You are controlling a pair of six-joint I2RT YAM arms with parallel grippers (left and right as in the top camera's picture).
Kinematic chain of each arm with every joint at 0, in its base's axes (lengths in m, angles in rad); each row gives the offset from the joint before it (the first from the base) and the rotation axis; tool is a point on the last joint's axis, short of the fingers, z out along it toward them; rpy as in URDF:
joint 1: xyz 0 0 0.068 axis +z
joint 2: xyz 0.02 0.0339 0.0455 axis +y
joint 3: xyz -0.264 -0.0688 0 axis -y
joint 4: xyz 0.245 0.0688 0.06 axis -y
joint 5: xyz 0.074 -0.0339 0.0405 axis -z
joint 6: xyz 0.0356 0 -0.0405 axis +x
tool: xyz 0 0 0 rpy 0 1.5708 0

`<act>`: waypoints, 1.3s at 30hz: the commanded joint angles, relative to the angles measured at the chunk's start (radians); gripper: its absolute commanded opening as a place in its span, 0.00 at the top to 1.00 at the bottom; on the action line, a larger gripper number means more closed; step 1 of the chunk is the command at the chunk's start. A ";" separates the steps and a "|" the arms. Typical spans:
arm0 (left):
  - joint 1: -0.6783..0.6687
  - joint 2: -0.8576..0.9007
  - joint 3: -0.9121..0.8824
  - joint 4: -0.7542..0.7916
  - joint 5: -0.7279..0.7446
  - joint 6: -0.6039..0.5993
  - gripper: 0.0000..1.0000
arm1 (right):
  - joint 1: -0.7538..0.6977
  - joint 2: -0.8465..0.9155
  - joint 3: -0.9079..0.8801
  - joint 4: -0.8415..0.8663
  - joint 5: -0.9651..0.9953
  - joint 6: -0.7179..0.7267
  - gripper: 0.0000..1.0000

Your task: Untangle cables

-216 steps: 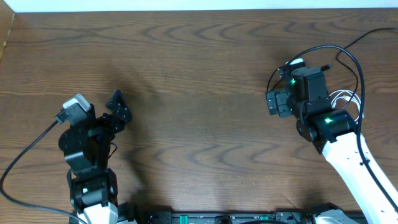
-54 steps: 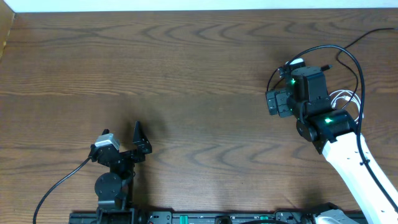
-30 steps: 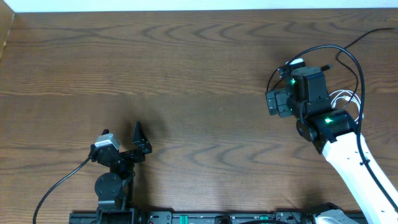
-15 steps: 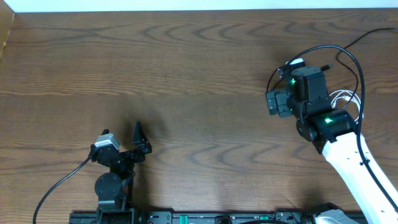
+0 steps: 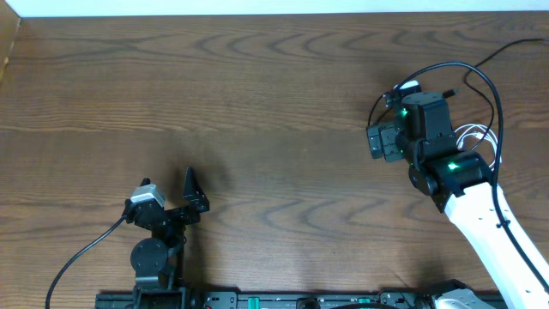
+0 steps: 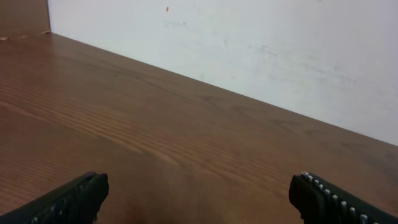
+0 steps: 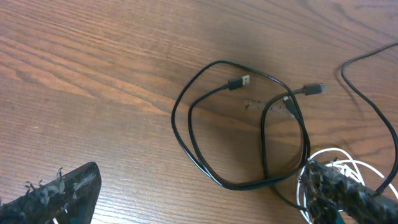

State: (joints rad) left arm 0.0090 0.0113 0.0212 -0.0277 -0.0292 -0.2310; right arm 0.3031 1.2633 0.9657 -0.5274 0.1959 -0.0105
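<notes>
Right of the table (image 5: 257,86): looped cables (image 5: 467,65), nothing gripped.
Overhead, you see the right gripper (image 5: 383,142) just beside the black cables and the white cable (image 5: 477,134); the left gripper (image 5: 176,204) sits well apart, near the front edge. Left wrist: your fingers (image 6: 74,198) stand spread over bare wood. Right wrist: fingers (image 7: 59,193) spread wide, 2 black cables overlapping between them, white coil by the right-hand one.

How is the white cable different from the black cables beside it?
The black cables lie spread in wide, open loops; the white cable is bunched in small, tight coils. The black cables show three plug ends; the white cable's ends are out of sight. Both are thin, rest on the wooden table, and lie close together.
</notes>
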 commanded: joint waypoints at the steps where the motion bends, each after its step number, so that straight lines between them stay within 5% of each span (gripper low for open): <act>1: -0.005 0.000 -0.016 -0.040 -0.035 0.017 0.01 | -0.002 0.003 0.002 -0.001 -0.001 0.006 0.01; 39: -0.005 0.000 -0.016 -0.040 -0.035 0.017 0.01 | -0.002 -0.035 0.002 -0.001 0.000 0.006 0.01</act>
State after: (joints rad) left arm 0.0090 0.0113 0.0212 -0.0277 -0.0292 -0.2310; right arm 0.3031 1.2434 0.9657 -0.5278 0.1959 -0.0105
